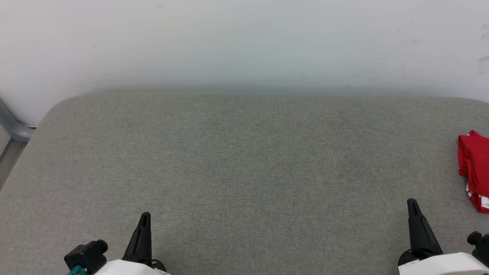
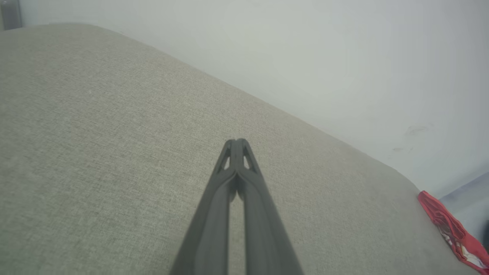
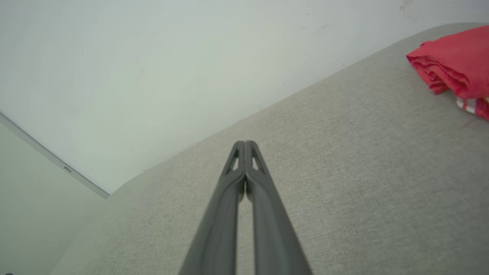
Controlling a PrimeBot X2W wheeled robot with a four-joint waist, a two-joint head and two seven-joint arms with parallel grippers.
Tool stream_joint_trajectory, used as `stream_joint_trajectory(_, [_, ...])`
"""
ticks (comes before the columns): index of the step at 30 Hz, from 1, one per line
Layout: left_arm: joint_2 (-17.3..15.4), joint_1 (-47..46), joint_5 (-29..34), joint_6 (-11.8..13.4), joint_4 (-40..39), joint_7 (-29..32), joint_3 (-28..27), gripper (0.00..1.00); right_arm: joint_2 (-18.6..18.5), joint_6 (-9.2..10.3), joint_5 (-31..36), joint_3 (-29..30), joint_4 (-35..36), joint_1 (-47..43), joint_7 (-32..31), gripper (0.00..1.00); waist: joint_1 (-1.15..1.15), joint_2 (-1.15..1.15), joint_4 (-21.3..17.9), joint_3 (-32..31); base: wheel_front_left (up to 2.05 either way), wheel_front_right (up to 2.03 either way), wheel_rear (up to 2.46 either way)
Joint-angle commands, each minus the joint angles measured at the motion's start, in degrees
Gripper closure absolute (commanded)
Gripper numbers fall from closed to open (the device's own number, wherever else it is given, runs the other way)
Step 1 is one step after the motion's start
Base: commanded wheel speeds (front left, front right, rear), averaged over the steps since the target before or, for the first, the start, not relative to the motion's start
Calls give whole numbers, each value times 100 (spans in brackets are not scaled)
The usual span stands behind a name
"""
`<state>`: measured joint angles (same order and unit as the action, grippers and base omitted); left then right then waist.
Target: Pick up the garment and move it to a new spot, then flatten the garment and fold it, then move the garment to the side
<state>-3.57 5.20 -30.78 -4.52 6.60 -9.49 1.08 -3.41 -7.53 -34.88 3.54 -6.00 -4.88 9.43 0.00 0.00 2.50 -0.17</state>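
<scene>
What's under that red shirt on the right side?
The garment lies folded on the grey padded surface. Its striped trim peeks from beneath the red fold; anything further under is covered.

No text, label, brand, number or sign is showing legibly in any view. The folded shirt, at the right edge of the frame, is presenting plain red cloth and red-and-white striped trim, with no lettering readable.

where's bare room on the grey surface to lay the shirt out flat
The grey surface is bare from the wall down to the left tool and right tool. Only the right edge is crowded, where the garment lies folded.
</scene>
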Motion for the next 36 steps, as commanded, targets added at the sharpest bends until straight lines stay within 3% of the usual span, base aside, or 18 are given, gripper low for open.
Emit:
stream_joint_trajectory(1, [-52, -184, -312, -31, -29, 53, -44, 100, -55, 2, -304, 5, 27, 185, -60, 100, 0, 0, -5, 1, 0, 0, 0])
stream_joint_trajectory(36, [-85, -629, -3046, -156, 302, 662, -258, 100, -77, 3, -2832, 55, -339, 615, -694, 100, 0, 0, -90, 13, 0, 0, 0])
